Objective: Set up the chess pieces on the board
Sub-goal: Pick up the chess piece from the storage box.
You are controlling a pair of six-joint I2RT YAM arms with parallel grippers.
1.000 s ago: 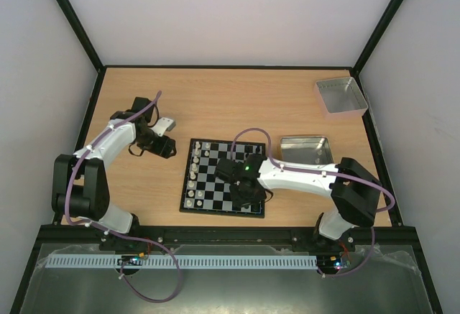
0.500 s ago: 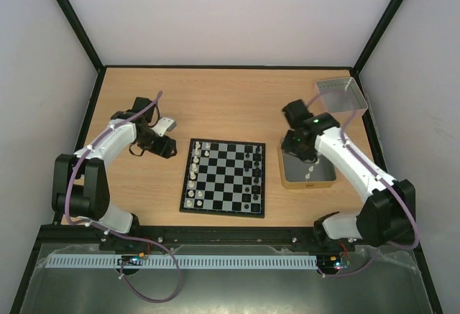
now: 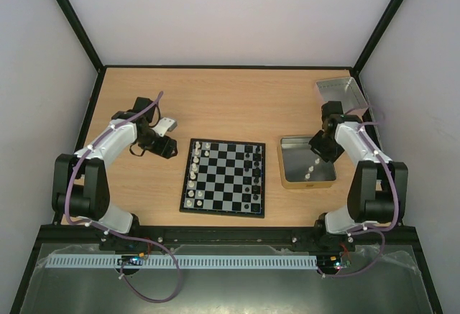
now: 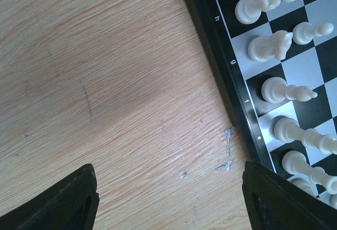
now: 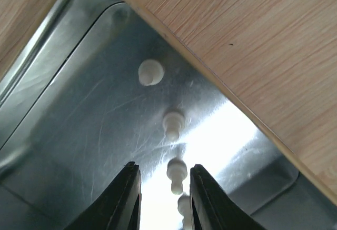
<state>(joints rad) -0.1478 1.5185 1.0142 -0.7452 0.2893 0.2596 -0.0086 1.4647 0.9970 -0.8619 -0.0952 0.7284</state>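
Metal tin (image 3: 293,157) near the right edge of the table (image 3: 237,105) holds the white pawns (image 5: 172,123) that we need, in a short row on its floor. Our right claw (image 5: 164,169) hangs above them with the jaws only a little apart and nothing held. One pawn shows in the gap, lower down.

And where is the board (image 3: 223,177)?

Midway along the near edge, close beside the tin. White pieces (image 4: 268,46) stand along its left side and black pieces (image 3: 253,174) along its right. We judge that some squares are not yet filled.

What can go wrong for us from here?

The pawns are tiny and close together, and we cannot tell if they stand or lie. With so narrow an opening, a finger may come down on top of a pawn and push it aside, or we may pinch two at once. The floor looks smooth, so a pawn may slide away.

And over the board?

A pawn gripped crooked could arrive tilted, fall, and knock its neighbours, because the pieces stand tightly.

The left claw (image 4: 168,188)?

It is wide open and empty, over the wood just beside the board's left edge. A careless move there may shift the board.
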